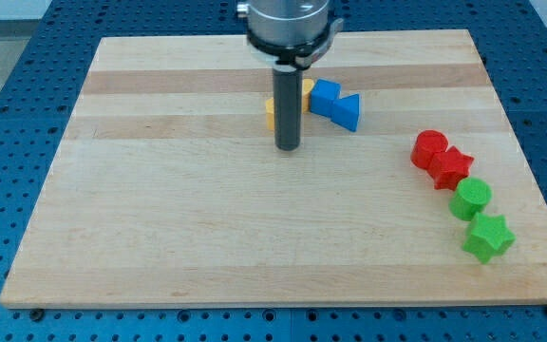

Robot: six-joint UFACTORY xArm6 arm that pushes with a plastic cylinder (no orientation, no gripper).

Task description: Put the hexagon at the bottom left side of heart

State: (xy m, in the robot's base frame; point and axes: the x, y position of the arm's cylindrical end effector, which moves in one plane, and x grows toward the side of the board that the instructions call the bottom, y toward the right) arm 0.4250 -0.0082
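I see yellow blocks (272, 111), blue blocks (334, 104), two red (441, 159), two green (480, 219), on a pale wood board (207, 228).

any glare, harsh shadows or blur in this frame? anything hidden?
Camera view: even, soft light, no glare on the wooden board; only faint shadows under the blocks; focus sharp throughout. The rod hides most of the yellow block; my tip sits just below it, left of the blue block.
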